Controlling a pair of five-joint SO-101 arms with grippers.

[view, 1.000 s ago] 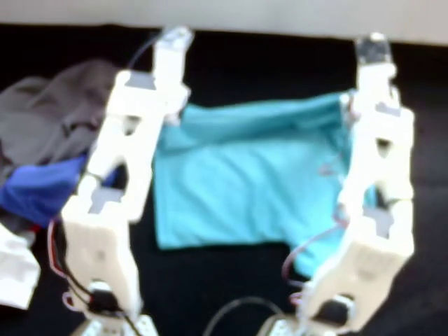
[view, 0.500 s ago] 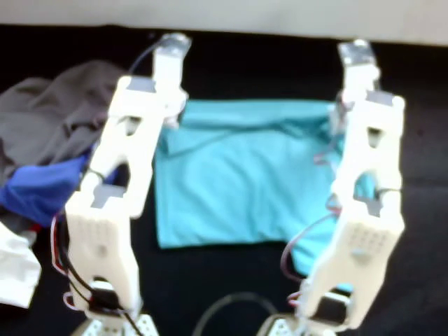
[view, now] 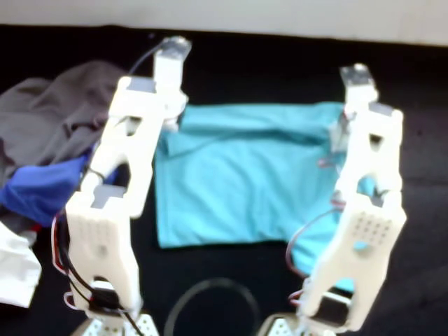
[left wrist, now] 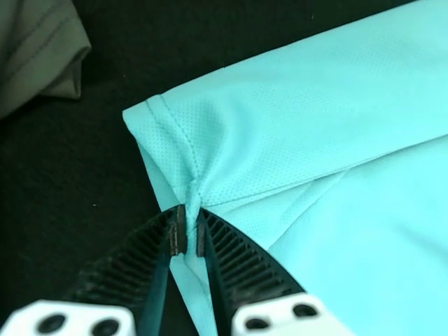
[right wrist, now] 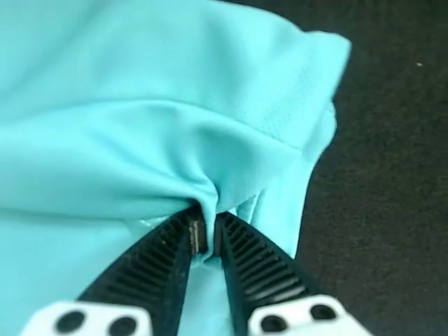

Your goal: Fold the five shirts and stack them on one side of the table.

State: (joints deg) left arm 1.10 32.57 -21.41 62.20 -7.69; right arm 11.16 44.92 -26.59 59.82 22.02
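Observation:
A turquoise shirt point(view: 241, 178) lies spread on the black table point(view: 280, 63) between the two arms, its far edge folded over toward the near side. My left gripper point(left wrist: 189, 238) is shut on the shirt's point(left wrist: 336, 140) hemmed far-left corner. At the far-right corner my right gripper point(right wrist: 206, 234) is shut on a pinch of the same shirt point(right wrist: 126, 119). In the high view the left gripper point(view: 171, 115) and the right gripper point(view: 343, 126) sit at those two far corners.
A heap of unfolded shirts lies at the left: a grey one point(view: 52, 112), a blue one point(view: 35, 189) and a white one point(view: 14, 269). A grey sleeve point(left wrist: 35, 49) lies next to the turquoise corner. A dark cable loop point(view: 213, 308) lies at the near edge.
The right arm has shifted and drawn the shirt's far-right corner with it, flattening the far edge. The left arm has barely moved. Both grippers stay shut on the cloth.

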